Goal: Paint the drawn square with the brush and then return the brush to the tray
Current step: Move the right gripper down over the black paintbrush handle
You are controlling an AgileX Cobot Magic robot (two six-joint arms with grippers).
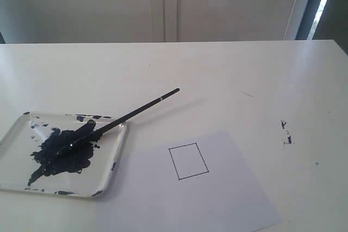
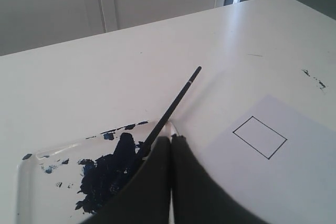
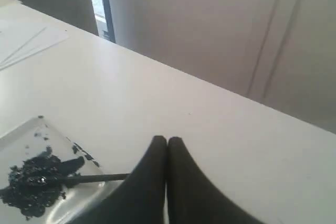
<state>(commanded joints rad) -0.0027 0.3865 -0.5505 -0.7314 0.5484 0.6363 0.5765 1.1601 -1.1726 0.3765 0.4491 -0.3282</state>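
- Left gripper (image 2: 171, 139): jaws pressed together, holding nothing. Right gripper (image 3: 167, 140): the same. Whichever one takes the brush needs to open before it descends.
- Square (image 1: 188, 161): unpainted, on the paper (image 1: 217, 199) beside the tray, apart from the brush.
- Tray (image 1: 106, 150): holds a dark paint blob (image 1: 60, 156).
- Brush (image 1: 130, 113): the tip lies in the blob, the shaft rests on the tray rim, and the handle end points out over the table (image 1: 244, 69).
- Recommended grasp: take the shaft beyond the rim, jaws across its axis, clear of wet paint. Lift straight up so the tray does not shift.
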